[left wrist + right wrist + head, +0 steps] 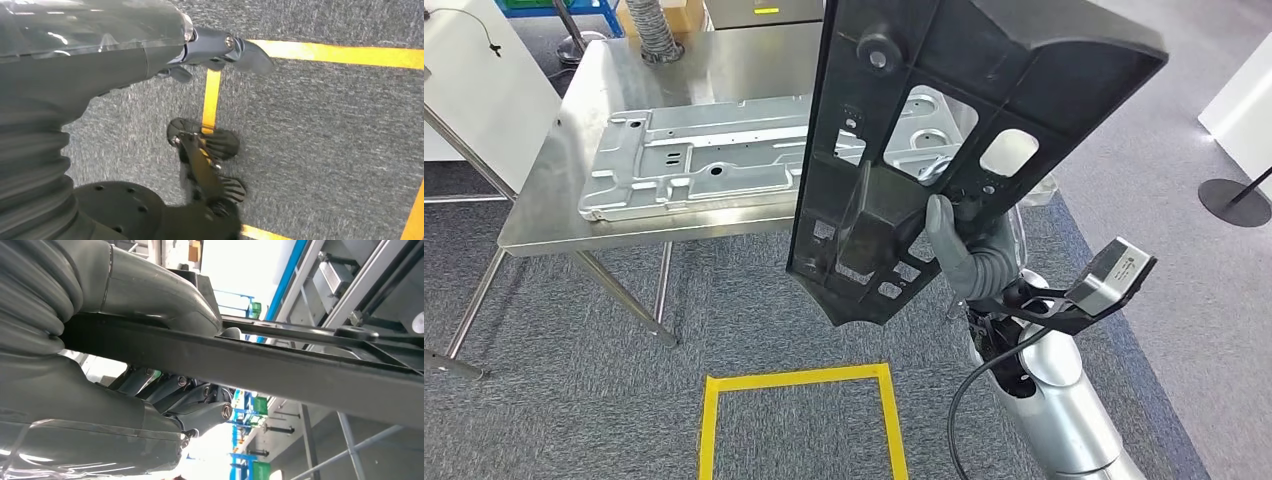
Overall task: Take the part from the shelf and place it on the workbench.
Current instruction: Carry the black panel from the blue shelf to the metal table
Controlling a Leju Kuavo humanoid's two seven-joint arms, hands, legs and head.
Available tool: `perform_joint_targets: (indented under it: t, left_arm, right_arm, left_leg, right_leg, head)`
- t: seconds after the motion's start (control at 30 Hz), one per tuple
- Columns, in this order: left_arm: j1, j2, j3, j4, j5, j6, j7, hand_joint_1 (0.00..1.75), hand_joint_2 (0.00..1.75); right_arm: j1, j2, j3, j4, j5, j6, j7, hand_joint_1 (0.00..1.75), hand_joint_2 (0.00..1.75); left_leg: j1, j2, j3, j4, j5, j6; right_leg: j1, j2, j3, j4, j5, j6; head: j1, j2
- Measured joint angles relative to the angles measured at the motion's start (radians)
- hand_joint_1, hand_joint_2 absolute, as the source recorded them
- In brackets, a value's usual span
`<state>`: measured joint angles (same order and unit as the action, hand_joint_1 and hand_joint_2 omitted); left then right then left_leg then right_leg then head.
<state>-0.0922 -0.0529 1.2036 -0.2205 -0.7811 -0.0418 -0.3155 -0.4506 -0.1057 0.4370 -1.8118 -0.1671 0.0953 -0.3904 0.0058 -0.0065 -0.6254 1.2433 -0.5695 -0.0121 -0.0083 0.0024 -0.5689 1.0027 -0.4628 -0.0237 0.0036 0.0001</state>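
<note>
Right robot hand [959,250] grips black part [944,120] above workbench [544,215]; left [210,55] empty

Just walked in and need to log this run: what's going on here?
The robot's right hand grips a large black plastic part and holds it up in the air, tilted, in front of the steel workbench. The part is not on the bench yet. A silver sheet-metal panel already lies flat on the bench. The left hand hangs over the grey carpet beside the yellow floor marking, holding nothing.
</note>
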Motion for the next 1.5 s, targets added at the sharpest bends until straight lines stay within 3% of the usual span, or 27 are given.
perform_joint_targets:
  t: [0.07,0.1,0.13,0.23,0.27,0.3,0.37,0.43,0.47,0.53,0.57,0.6,0.63,0.67,0.73,0.77,0.8,0.87,0.93,1.03,1.1,1.13,1.2,1.27,1.4,1.43,1.5]
  left_arm:
    - [0.004,0.0,0.001,0.0,0.0,0.0,0.0,0.0,1.75]
    - [0.005,0.0,0.002,0.0,0.0,0.0,0.0,0.0,1.75]
    - [0.006,0.0,0.002,0.0,0.0,0.0,0.0,0.0,1.75]
    - [0.013,0.0,0.003,0.0,0.0,0.0,0.0,0.0,1.75]
    - [0.015,0.0,0.003,0.0,0.0,0.001,0.001,0.0,1.75]
    - [0.015,0.0,0.003,0.0,0.0,0.002,0.002,0.0,1.75]
    - [0.011,0.0,0.003,0.0,0.0,0.006,0.002,0.0,1.75]
    - [0.008,0.0,0.004,0.0,0.0,0.008,0.003,0.0,1.75]
    - [0.007,0.0,0.004,0.0,0.0,0.008,0.003,0.0,1.75]
    - [0.006,0.0,0.004,0.0,0.0,0.009,0.003,0.0,1.75]
    - [0.006,0.0,0.004,0.0,0.0,0.009,0.003,0.0,1.75]
    - [0.007,0.0,0.004,0.0,0.0,0.009,0.003,0.0,1.75]
    - [0.007,0.0,0.004,0.0,0.0,0.009,0.003,0.0,1.75]
    - [0.007,-0.001,0.004,0.0,0.0,0.009,0.003,0.0,1.75]
    - [0.008,-0.004,0.004,0.001,-0.001,0.009,0.002,0.0,1.75]
    - [0.007,-0.006,0.004,0.002,0.0,0.009,0.002,0.0,1.75]
    - [0.007,-0.007,0.005,0.002,0.0,0.009,0.001,0.0,1.75]
    - [0.005,-0.003,0.005,0.002,0.001,0.009,0.0,0.0,1.75]
    - [0.003,0.0,0.006,0.002,0.003,0.009,0.0,0.0,1.75]
    - [0.001,0.001,0.013,0.002,0.007,0.013,0.0,0.0,1.75]
    - [0.003,0.002,0.017,0.002,0.007,0.019,0.0,0.0,1.75]
    - [0.004,0.003,0.019,0.002,0.007,0.021,0.0,0.0,1.75]
    - [0.006,0.003,0.021,0.002,0.01,0.023,-0.003,0.0,1.75]
    - [0.007,0.003,0.024,0.002,0.014,0.025,-0.006,0.0,1.75]
    - [0.012,0.003,0.029,0.002,0.018,0.031,-0.009,0.0,1.75]
    - [0.012,0.004,0.029,0.002,0.018,0.033,-0.01,0.0,1.75]
    - [0.01,0.004,0.03,0.002,0.018,0.034,-0.01,0.0,1.75]
  right_arm:
    - [0.001,0.0,0.0,0.0,0.0,0.001,0.0,1.75,1.75]
    - [0.001,0.0,0.0,0.0,0.0,0.002,0.0,1.75,1.75]
    - [0.001,0.0,0.0,0.0,0.0,0.002,0.0,1.75,1.75]
    - [0.002,0.0,0.0,0.003,0.0,0.004,0.0,1.75,1.75]
    - [0.003,0.0,0.0,0.005,0.0,0.005,0.001,1.75,1.75]
    - [0.003,0.0,0.0,0.006,0.0,0.006,0.001,1.75,1.75]
    - [0.002,0.001,-0.001,0.006,0.0,0.01,0.001,1.75,1.75]
    - [0.001,0.001,-0.004,0.006,0.0,0.013,0.0,1.75,1.75]
    - [0.002,0.002,-0.005,0.006,0.0,0.013,0.0,1.75,1.75]
    - [0.003,0.002,-0.008,0.006,0.0,0.015,0.0,1.75,1.75]
    - [0.004,0.002,-0.01,0.006,0.0,0.015,0.0,1.75,1.75]
    - [0.004,0.002,-0.011,0.006,0.0,0.016,0.0,1.75,1.75]
    - [0.004,0.002,-0.013,0.006,0.0,0.017,0.0,1.75,1.75]
    - [0.004,0.002,-0.015,0.006,0.0,0.017,0.0,1.75,1.75]
    - [0.006,0.002,-0.019,0.008,-0.001,0.02,0.0,1.75,1.75]
    - [0.007,0.002,-0.021,0.008,-0.002,0.021,0.0,1.75,1.75]
    - [0.008,0.001,-0.023,0.008,-0.002,0.024,0.0,1.75,1.75]
    - [0.007,0.002,-0.024,0.006,-0.005,0.027,-0.003,1.75,1.75]
    - [0.005,0.002,-0.025,0.006,-0.01,0.028,-0.009,1.75,1.75]
    - [0.0,0.002,-0.025,0.007,-0.022,0.029,-0.018,1.75,1.75]
    - [-0.001,0.002,-0.025,0.009,-0.024,0.029,-0.019,1.75,1.75]
    - [-0.001,0.002,-0.025,0.01,-0.025,0.028,-0.02,1.75,1.75]
    - [-0.002,0.002,-0.025,0.01,-0.021,0.016,-0.025,1.75,1.75]
    - [-0.004,0.002,-0.029,0.009,-0.006,-0.013,-0.033,1.75,1.75]
    - [-0.008,0.001,-0.072,-0.007,0.055,-0.103,-0.042,1.75,1.75]
    - [-0.011,0.001,-0.087,-0.012,0.066,-0.118,-0.043,1.75,1.75]
    - [-0.017,-0.001,-0.112,-0.018,0.073,-0.131,-0.046,1.75,1.75]
  left_leg:
    - [0.003,0.0,-0.069,0.057,-0.056,-0.005]
    - [0.005,0.0,-0.084,0.041,-0.063,-0.006]
    - [0.006,0.001,-0.086,-0.002,-0.044,-0.007]
    - [0.003,0.005,-0.071,-0.17,0.142,0.003]
    - [0.0,0.005,-0.068,-0.194,0.184,0.008]
    - [-0.004,0.005,-0.062,-0.202,0.195,0.015]
    - [-0.003,0.003,-0.041,-0.21,0.183,0.029]
    - [0.001,0.001,-0.013,-0.222,0.17,0.041]
    - [0.001,0.0,0.001,-0.227,0.161,0.045]
    - [0.001,-0.002,0.031,-0.231,0.137,0.049]
    - [0.0,-0.004,0.048,-0.232,0.124,0.05]
    - [0.0,-0.006,0.066,-0.232,0.11,0.05]
    - [-0.001,-0.009,0.084,-0.232,0.096,0.05]
    - [-0.002,-0.01,0.103,-0.233,0.082,0.049]
    - [-0.005,-0.014,0.132,-0.234,0.055,0.043]
    - [-0.005,-0.016,0.141,-0.237,0.044,0.037]
    - [-0.006,-0.017,0.148,-0.237,0.039,0.031]
    - [-0.006,-0.016,0.155,-0.225,0.043,0.018]
    - [-0.005,-0.012,0.131,-0.16,0.048,0.007]
    - [0.004,-0.007,0.023,-0.004,-0.019,-0.013]
    - [0.01,-0.004,-0.028,0.025,-0.044,-0.018]
    - [0.012,-0.002,-0.033,-0.006,-0.021,-0.019]
    - [0.016,0.001,-0.016,-0.132,0.09,-0.018]
    - [0.014,0.001,-0.002,-0.22,0.16,-0.011]
    - [0.011,-0.001,0.004,-0.232,0.164,0.016]
    - [0.012,0.0,0.009,-0.236,0.163,0.021]
    - [0.012,0.001,0.018,-0.24,0.157,0.03]
  right_leg:
    - [0.0,0.002,0.026,0.0,-0.024,0.001]
    - [0.0,0.003,0.043,0.0,-0.037,0.002]
    - [-0.001,0.003,0.062,0.0,-0.052,0.004]
    - [0.001,0.006,0.107,-0.001,-0.098,0.017]
    - [0.002,0.008,0.117,-0.005,-0.108,0.024]
    - [0.002,0.009,0.125,-0.005,-0.111,0.031]
    - [0.0,0.009,0.121,0.024,-0.095,0.044]
    - [-0.001,0.006,0.06,0.13,-0.07,0.05]
    - [-0.002,0.005,0.013,0.195,-0.077,0.053]
    - [-0.003,0.005,-0.076,0.284,-0.14,0.058]
    - [-0.004,0.004,-0.107,0.294,-0.176,0.06]
    - [-0.003,0.004,-0.124,0.279,-0.194,0.06]
    - [-0.002,0.004,-0.131,0.24,-0.183,0.056]
    - [0.0,0.003,-0.129,0.182,-0.136,0.049]
    - [0.01,0.005,-0.121,0.068,0.012,0.031]
    - [0.014,0.006,-0.117,0.035,0.066,0.024]
    - [0.017,0.007,-0.113,0.019,0.092,0.018]
    - [0.015,0.009,-0.09,0.005,0.082,0.008]
    - [0.008,0.008,-0.058,-0.013,0.071,-0.003]
    - [0.005,0.007,-0.025,-0.02,0.047,-0.008]
    - [0.004,0.009,-0.003,-0.019,0.027,-0.006]
    - [0.003,0.01,0.011,-0.018,0.016,-0.003]
    - [0.002,0.01,0.038,-0.014,-0.006,0.005]
    - [0.002,0.01,0.049,-0.009,-0.025,0.016]
    - [0.001,0.008,0.048,0.001,-0.05,0.041]
    - [-0.001,0.007,0.037,0.026,-0.066,0.045]
    - [-0.003,0.005,-0.025,0.147,-0.12,0.053]
  head:
    - [0.0,0.0]
    - [0.0,0.0]
    - [0.0,0.0]
    - [0.0,0.0]
    - [0.0,0.0]
    - [0.0,0.0]
    - [0.002,0.0]
    - [0.002,0.0]
    - [0.003,0.0]
    - [0.003,0.0]
    - [0.003,0.0]
    - [0.003,0.0]
    - [0.003,0.0]
    - [0.003,0.0]
    - [0.003,0.0]
    - [0.002,0.0]
    - [0.001,0.0]
    - [0.0,0.0]
    - [-0.004,0.0]
    - [-0.011,0.0]
    - [-0.011,0.0]
    - [-0.011,0.0]
    - [-0.011,0.0]
    - [-0.011,0.0]
    - [-0.011,0.0]
    - [-0.01,0.0]
    - [-0.007,0.0]
